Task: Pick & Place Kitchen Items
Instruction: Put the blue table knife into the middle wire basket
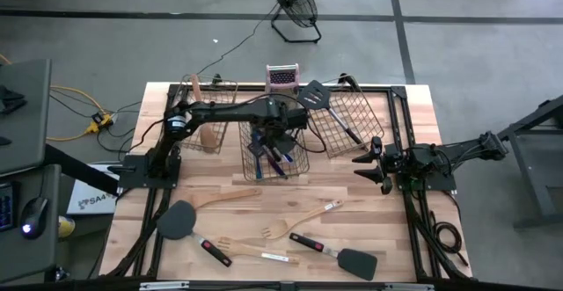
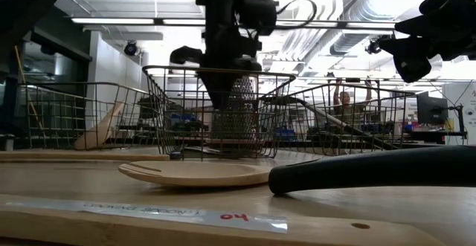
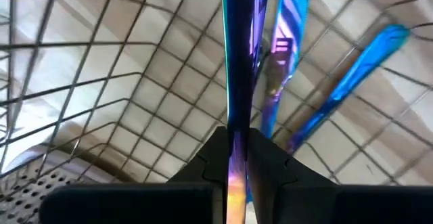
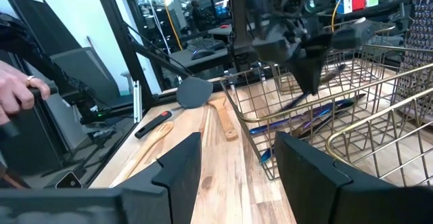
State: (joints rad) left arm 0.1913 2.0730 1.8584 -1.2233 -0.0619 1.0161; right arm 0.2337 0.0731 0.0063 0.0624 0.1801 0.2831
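The left gripper [image 3: 237, 158] hangs inside the middle wire mesh basket [image 1: 303, 163], its fingers pinched tight on a slim iridescent purple-blue piece of cutlery [image 3: 238, 61] that runs straight out ahead of them. Just beyond it, on the basket floor, lie two more iridescent blue pieces [image 3: 352, 75], and the upright perforated metal box grater [image 2: 239, 108] stands close beside the gripper.

The step in hand looks like setting this piece down in the basket. To do it well, I would lower until the far tip rests on the mesh, lay the handle alongside the other blue pieces, and only then part the fingers, so the thin piece does not drop and poke through a gap in the wire. A straight lift afterwards should keep the fingers off the mesh.

Room is tight here: wire walls on every side, the grater next to the wrist and the rim above. The only free way is upward.

The right gripper [image 4: 233, 160] waits with fingers part open and empty over the worktop [image 1: 387, 247], beside the right-hand basket [image 1: 347, 120]. Pale wooden spoons and a fork [image 1: 281, 229] and black spatulas with red-black handles [image 1: 339, 256] lie on the open boards, well apart from both grippers.
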